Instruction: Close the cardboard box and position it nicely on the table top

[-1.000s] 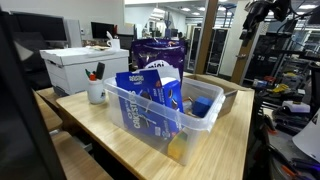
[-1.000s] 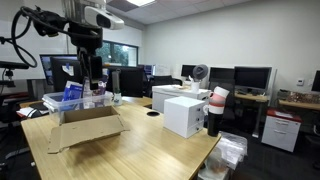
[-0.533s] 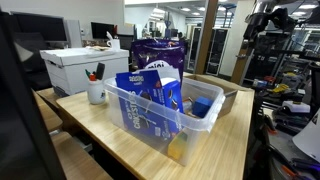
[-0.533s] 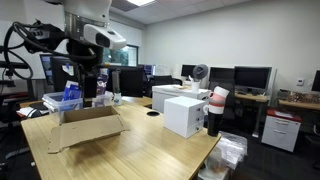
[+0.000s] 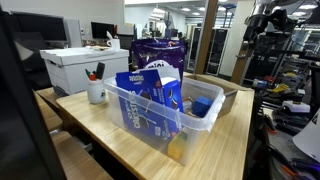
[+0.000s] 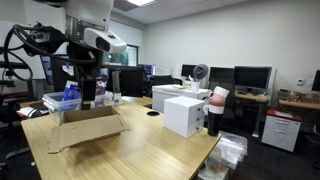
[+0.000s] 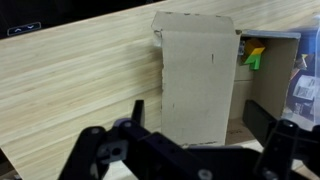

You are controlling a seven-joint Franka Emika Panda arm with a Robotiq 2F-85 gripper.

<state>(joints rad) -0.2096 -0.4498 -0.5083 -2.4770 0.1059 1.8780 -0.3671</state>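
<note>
Reference: cardboard box [image 6: 85,128]. Camera-side of it in an exterior view, bare table top [image 6: 140,155], open for approach. Far side: clear plastic bin [image 6: 62,102] just beside, blocking. To one flank, white file box [image 6: 183,115] well apart; small dark round item [image 6: 152,114] between.

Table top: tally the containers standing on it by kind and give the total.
Cardboard box: 1
Clear plastic bin: 1
White lidded box: 1
White cup: 1
Stack of cups: 1
Total: 5
</note>
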